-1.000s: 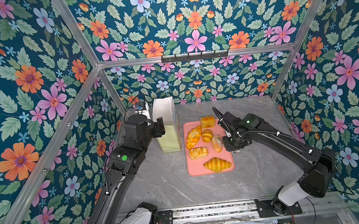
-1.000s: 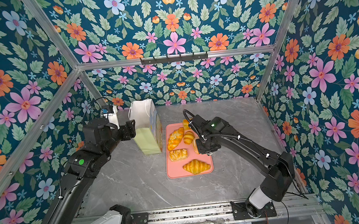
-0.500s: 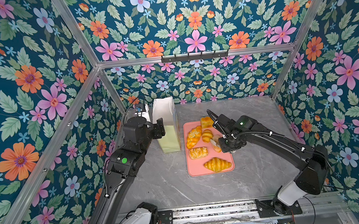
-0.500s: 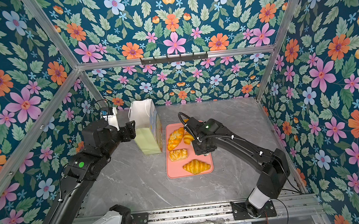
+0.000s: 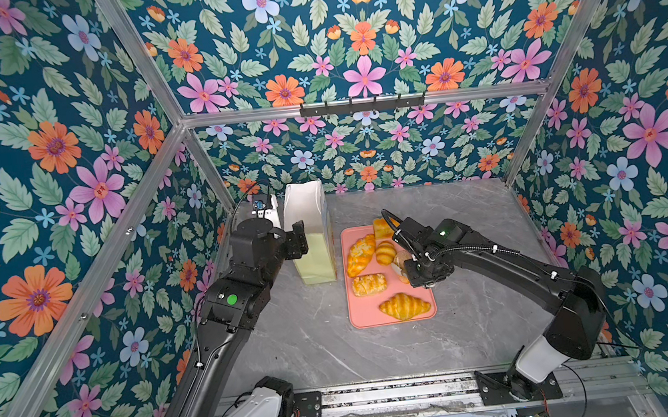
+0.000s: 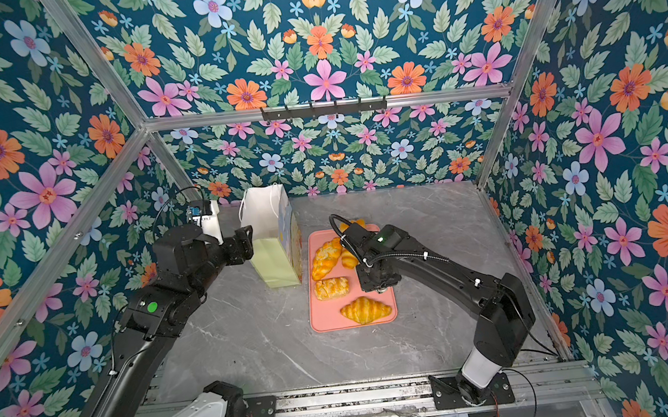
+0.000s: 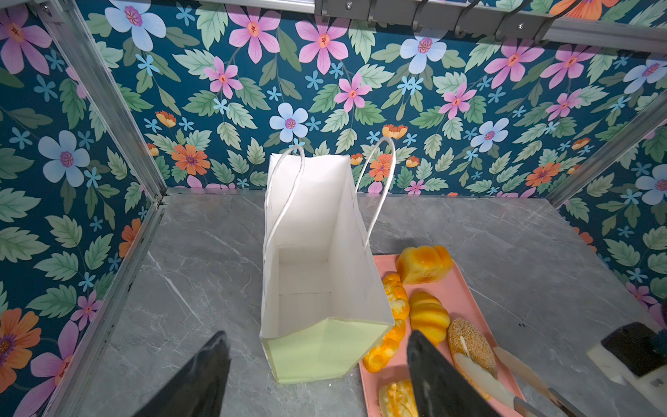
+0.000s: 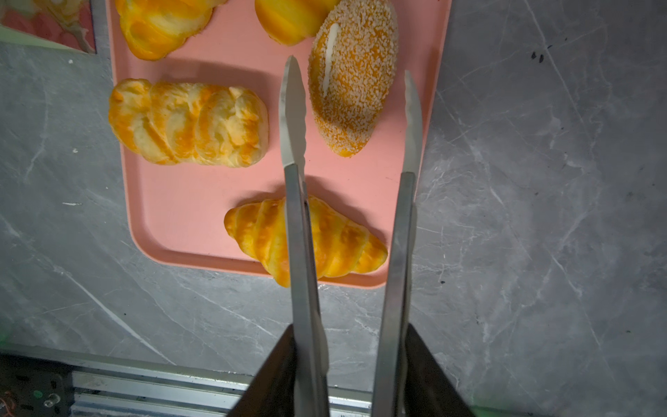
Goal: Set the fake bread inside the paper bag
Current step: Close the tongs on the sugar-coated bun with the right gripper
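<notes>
The paper bag (image 5: 312, 241) (image 7: 306, 234) stands upright and open, and what shows of its white inside holds nothing. My left gripper (image 7: 317, 335) (image 5: 298, 240) is open, its fingers either side of the bag's near end. On the pink tray (image 5: 359, 320) lies the fake bread: croissant (image 5: 403, 306) (image 8: 343, 242), flaky pastry (image 5: 369, 284), braided loaf (image 5: 359, 254), round roll (image 5: 385, 251), square loaf (image 5: 382, 228) and seeded bun (image 8: 353, 79). My right gripper (image 8: 349, 326) (image 5: 424, 278) is shut on metal tongs (image 8: 294, 119). Their blades stand apart on either side of the seeded bun.
The tray lies just right of the bag on the grey marble table (image 5: 316, 345). Floral walls with aluminium posts (image 5: 202, 163) close in the left, back and right. A hook rail (image 5: 362, 104) hangs on the back wall.
The right arm has shifted slightly left over the tray and the tongs' blades have spread wider around the seeded bun. The left arm has not moved.
</notes>
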Controlling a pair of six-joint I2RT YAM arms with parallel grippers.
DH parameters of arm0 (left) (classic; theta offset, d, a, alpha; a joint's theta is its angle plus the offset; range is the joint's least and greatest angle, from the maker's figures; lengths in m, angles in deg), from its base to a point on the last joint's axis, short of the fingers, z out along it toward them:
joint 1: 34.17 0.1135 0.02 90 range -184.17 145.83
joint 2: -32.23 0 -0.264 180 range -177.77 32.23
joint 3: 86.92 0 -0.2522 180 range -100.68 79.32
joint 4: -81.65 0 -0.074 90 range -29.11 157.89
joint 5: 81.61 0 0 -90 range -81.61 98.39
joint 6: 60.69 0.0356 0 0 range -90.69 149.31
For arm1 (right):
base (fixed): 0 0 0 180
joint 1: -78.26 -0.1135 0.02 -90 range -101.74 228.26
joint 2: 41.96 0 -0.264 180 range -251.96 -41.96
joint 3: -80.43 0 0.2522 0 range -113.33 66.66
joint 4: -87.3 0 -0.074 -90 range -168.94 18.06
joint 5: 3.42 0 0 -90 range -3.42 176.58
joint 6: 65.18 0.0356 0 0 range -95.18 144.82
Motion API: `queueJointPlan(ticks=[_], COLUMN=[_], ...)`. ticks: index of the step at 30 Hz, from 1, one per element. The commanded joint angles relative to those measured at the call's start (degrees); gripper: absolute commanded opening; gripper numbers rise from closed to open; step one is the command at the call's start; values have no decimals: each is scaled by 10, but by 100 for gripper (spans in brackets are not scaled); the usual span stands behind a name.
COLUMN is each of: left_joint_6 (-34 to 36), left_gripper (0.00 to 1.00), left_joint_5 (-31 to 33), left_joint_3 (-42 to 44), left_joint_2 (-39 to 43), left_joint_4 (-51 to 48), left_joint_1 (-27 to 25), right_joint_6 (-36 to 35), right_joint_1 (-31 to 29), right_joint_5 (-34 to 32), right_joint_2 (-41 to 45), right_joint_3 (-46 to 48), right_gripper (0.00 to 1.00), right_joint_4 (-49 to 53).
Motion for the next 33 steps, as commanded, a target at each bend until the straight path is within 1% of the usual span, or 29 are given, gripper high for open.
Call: queueJointPlan(ticks=[1,6,11,12,13,23,28,33], left_joint_6=[-1,-1,-20,-21,-23,-22,-20,-19], left_gripper=[78,78,74,74,74,75,75,75], left_joint_5=[-1,-1,31,29,28,24,18,4], left_joint_3=[1,4,-7,-12,-14,-13,-9,-8], left_joint_2=[2,1,-16,-22,-26,-13,-9,-14], left_joint_4=[16,19,2,-4,-6,2,5,11], left_joint_1=[1,1,1,1,1,1,1,1], right_joint_6=[14,16,17,17,16,13,7,-3], right_joint_1=[0,-1,-1,-1,-1,-1,-1,-1], right_joint_5=[-13,-11,-5,-4,-2,-3,-5,-5], right_joint_2=[-5,-15,-20,-20,-40,-61,-62,-60], right_joint_3=[2,3,4,3,2,-7,-12,-20], right_gripper=[43,43,43,43,42,41,37,29], right_joint_4=[-7,-12,-18,-20,-20,-19,-16,-11])
